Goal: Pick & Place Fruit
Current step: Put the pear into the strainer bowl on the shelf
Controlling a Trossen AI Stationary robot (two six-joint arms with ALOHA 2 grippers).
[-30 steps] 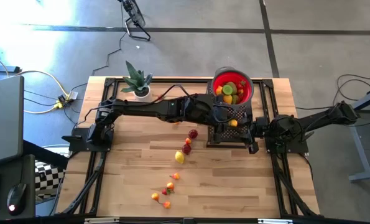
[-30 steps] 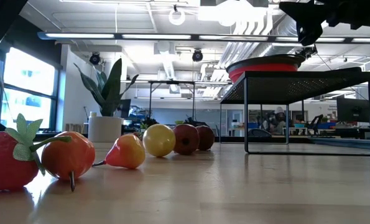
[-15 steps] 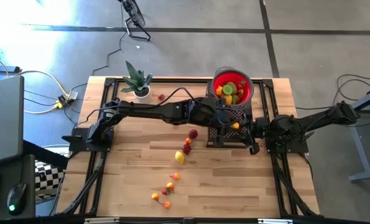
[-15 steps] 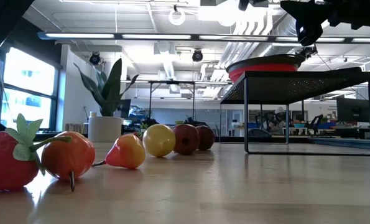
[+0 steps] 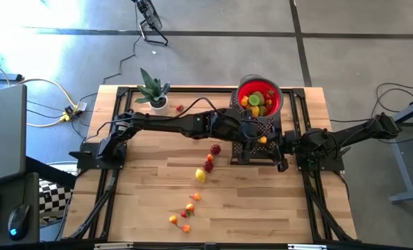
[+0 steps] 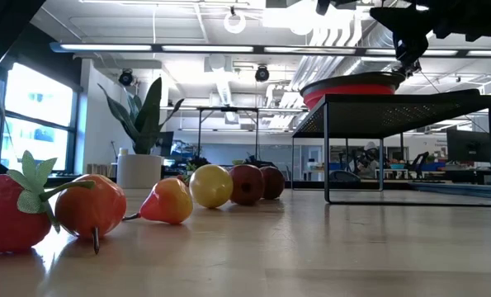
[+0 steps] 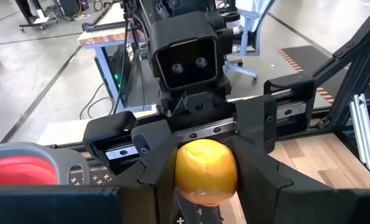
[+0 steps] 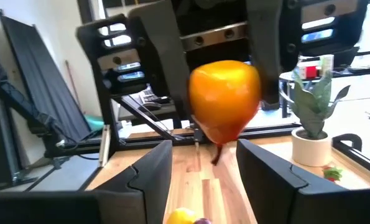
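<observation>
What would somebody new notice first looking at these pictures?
Probably the orange fruit held up between the two end effectors, which meet face to face above the black mesh stand: the left end effector grips it and the right end effector stands open just before it. Next comes the red bowl full of fruit at the table's far edge, then the trail of loose fruit across the middle of the wooden table.
</observation>
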